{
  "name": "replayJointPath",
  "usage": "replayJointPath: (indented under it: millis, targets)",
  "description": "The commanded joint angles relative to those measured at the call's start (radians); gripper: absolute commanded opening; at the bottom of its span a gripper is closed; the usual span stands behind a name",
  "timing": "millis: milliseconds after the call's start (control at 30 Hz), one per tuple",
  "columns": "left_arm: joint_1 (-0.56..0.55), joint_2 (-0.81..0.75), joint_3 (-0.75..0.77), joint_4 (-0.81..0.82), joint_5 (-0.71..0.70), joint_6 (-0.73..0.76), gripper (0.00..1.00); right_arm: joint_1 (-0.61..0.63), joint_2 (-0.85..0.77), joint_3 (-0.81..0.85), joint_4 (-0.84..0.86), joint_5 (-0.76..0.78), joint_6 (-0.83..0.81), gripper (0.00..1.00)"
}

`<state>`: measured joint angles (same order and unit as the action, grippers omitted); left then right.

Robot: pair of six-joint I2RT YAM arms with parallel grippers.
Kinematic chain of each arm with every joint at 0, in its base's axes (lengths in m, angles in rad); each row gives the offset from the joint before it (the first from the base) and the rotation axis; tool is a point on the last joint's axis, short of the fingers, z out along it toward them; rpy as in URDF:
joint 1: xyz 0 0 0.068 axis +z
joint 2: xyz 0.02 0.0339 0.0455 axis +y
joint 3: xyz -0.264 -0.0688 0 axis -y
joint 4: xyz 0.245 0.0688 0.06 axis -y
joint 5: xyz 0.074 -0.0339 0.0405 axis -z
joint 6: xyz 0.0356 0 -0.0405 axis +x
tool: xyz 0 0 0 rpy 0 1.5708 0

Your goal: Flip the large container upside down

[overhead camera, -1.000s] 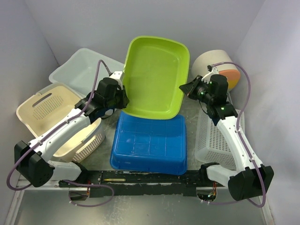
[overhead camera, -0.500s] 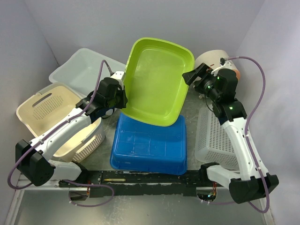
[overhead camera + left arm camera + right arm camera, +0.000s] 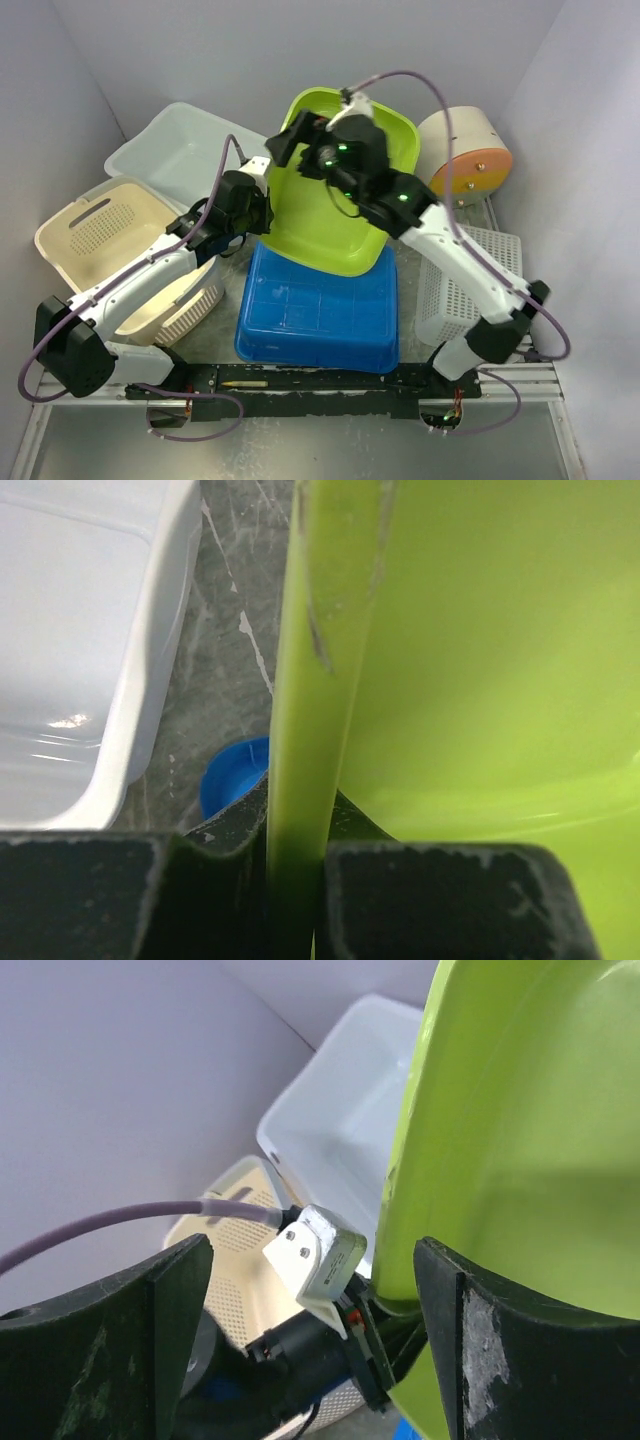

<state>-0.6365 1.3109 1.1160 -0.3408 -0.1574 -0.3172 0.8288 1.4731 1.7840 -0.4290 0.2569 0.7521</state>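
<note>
The green tub stands tilted on edge in the centre of the top view, its hollow facing the camera and its lower edge resting on the blue tub below it. The left pincer is clenched on the green tub's left rim, which the left wrist view shows pinched between both fingers above the grey bench. The right pincer hangs at the tub's upper left edge, spread wide and grasping nothing. A white tub sits at upper left.
</note>
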Motion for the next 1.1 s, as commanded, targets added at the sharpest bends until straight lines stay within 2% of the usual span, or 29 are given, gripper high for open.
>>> replayJointPath:
  millis: [0, 200, 400, 533, 667, 733, 800, 900, 1000, 1067]
  targets:
    - [-0.010, -0.031, 0.015, 0.129, -0.024, -0.006, 0.07, 0.059, 0.129, 0.120, -0.103, 0.178, 0.037, 0.79]
    - [-0.027, -0.056, -0.002, 0.144, -0.071, 0.010, 0.07, 0.080, 0.227, 0.204, -0.163, 0.349, 0.097, 0.68]
    - [-0.055, -0.060, -0.017, 0.158, -0.094, 0.032, 0.07, 0.084, 0.318, 0.301, -0.194, 0.452, 0.128, 0.62]
    - [-0.092, -0.067, -0.023, 0.173, -0.117, 0.052, 0.07, 0.075, 0.391, 0.375, -0.209, 0.480, 0.132, 0.57]
    - [-0.114, -0.071, -0.018, 0.166, -0.127, 0.055, 0.07, 0.046, 0.447, 0.431, -0.229, 0.422, 0.156, 0.49]
    - [-0.118, -0.078, -0.018, 0.165, -0.132, 0.058, 0.07, 0.035, 0.429, 0.389, -0.193, 0.376, 0.159, 0.39]
    - [-0.121, -0.086, -0.021, 0.162, -0.142, 0.059, 0.07, 0.033, 0.375, 0.273, -0.111, 0.342, 0.146, 0.27]
    - [-0.121, -0.100, -0.024, 0.161, -0.154, 0.064, 0.07, 0.029, 0.313, 0.187, -0.037, 0.329, 0.122, 0.00]
    - [-0.122, -0.107, -0.024, 0.161, -0.149, 0.063, 0.07, 0.014, 0.305, 0.189, -0.046, 0.321, 0.094, 0.00]
    - [-0.123, -0.114, -0.019, 0.161, -0.109, 0.060, 0.09, -0.024, 0.284, 0.129, 0.055, 0.200, 0.046, 0.00]
